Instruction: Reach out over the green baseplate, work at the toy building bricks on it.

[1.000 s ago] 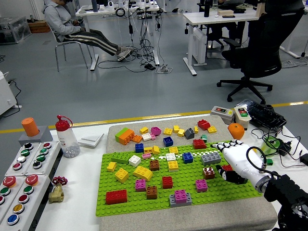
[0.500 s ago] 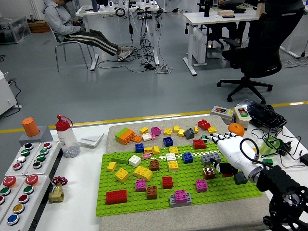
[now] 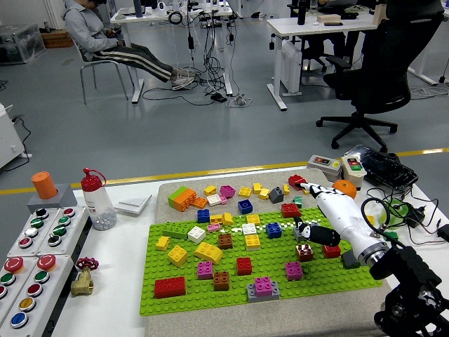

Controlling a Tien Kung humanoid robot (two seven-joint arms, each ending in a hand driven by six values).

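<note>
Right hand (image 3: 324,210) advanced left and farther over green baseplate (image 3: 210,291), now covering grey brick; fingers extended, loosely spread, holding nothing. Judgement: reach nearly complete, grasp pending.

Place: you are looking at an office-style robotics lab.
Evidence: white desks (image 3: 312,28) with trailing cables, black swivel chair (image 3: 382,67), grey floor, button panels (image 3: 31,256).

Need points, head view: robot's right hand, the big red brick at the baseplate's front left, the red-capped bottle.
right hand (image 3: 317,210), head view, on the white back of the hand.
red brick (image 3: 170,286), head view, middle of its studded top.
red-capped bottle (image 3: 99,206), head view, on the clear body below the cap.
</note>
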